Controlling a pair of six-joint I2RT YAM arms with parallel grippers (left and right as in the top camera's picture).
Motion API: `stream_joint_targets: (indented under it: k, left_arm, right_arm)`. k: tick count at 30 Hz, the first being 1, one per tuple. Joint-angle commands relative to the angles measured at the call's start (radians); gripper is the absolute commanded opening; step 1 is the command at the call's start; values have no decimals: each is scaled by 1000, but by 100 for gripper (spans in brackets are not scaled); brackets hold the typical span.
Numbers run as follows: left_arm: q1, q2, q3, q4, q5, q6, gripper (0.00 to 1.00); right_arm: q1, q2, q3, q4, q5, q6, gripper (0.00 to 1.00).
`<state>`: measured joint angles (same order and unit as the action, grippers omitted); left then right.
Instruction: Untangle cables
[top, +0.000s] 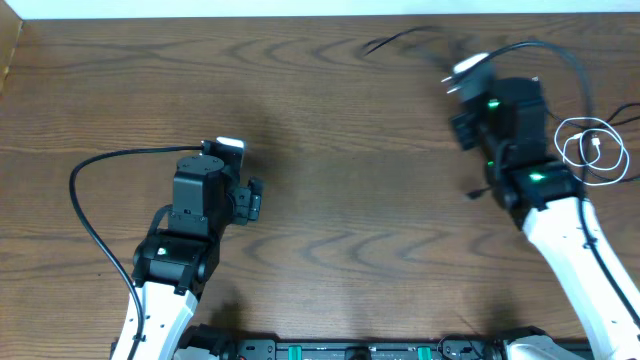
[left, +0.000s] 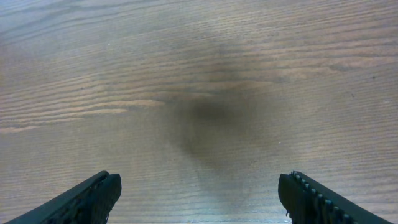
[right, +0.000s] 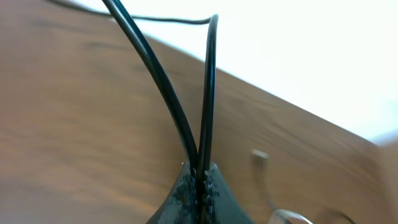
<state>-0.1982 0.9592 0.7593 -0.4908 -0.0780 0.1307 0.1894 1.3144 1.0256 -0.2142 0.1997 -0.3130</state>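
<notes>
Right wrist view: right claw (right: 200, 173) clamped shut on black cable (right: 209, 93), two strands rising straight out from between the fingertips.
Overhead, far right: same black cable, blurred, reaching left from the claw.
White cable (top: 596, 148): loose coil at right edge of table (top: 330, 150), beside right arm, apart from claw.
Left claw (left: 199, 196): spread wide above the wood, near left, well apart from both cables.
</notes>
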Motion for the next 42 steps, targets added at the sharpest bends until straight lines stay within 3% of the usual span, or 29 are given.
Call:
stream_joint_targets:
  k: [1, 6, 13, 24, 31, 41, 42]
  left_arm:
    - [3, -5, 0, -2, -9, -5, 86]
    - [3, -5, 0, -2, -9, -5, 86]
    - [3, -5, 0, -2, -9, -5, 86]
    - [3, 14, 0, -2, -9, -6, 86]
    - [3, 53, 0, 2, -9, -6, 86]
    - [2, 105, 0, 10, -9, -6, 86]
    - [2, 107, 0, 10, -9, -6, 86]
  right_arm:
    - [-124, -5, 6, 25, 162, 83, 1]
    - [-334, -5, 6, 111, 113, 171, 1]
    - [-602, 3, 6, 323, -154, 171, 1]
    - [-768, 221, 16, 472, -219, 171, 1]
    - [-814, 428, 123, 434, -219, 260, 1]
    - [-854, 620, 356, 117, -222, 273, 1]
    - [-856, 634, 366, 88, -222, 276, 7]
